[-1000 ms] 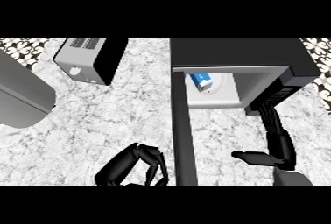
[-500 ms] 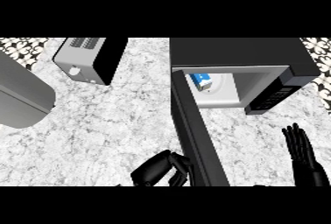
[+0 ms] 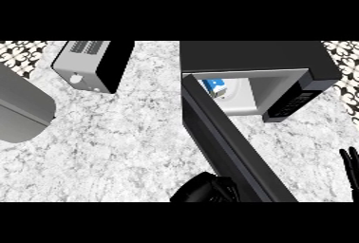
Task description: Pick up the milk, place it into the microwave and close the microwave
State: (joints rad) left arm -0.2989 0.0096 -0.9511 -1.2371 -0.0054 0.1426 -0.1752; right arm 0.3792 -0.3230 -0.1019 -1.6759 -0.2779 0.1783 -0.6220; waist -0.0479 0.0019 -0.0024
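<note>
The blue-and-white milk carton (image 3: 214,87) stands inside the cavity of the black box-shaped microwave (image 3: 259,58), toward its left side, partly hidden behind the hinge edge of the long black microwave door (image 3: 228,142). So the placing step looks done and only the closing remains. A carton like this is probably light and fairly stiff, with smooth sides that could slip; if it needed moving again, its flat side walls below the top would be the place to take it. It looks tilted a little, though too little of it shows to be sure.

The door stands wide open, swung out toward the viewer across the grey-veined white marble desk (image 3: 119,137). It is a rigid hinged panel, best pushed on its outer face near the free end, far from the hinge.

The left hand (image 3: 204,189) sits at the lower edge of the view, just beside the door's free end, fingers curled with nothing visibly in them. The right hand (image 3: 349,166) shows at the right edge, released, fingers straight and pointing up, resting well apart from the microwave.

Farther off, a silver toaster (image 3: 85,66) stands at the upper left.
</note>
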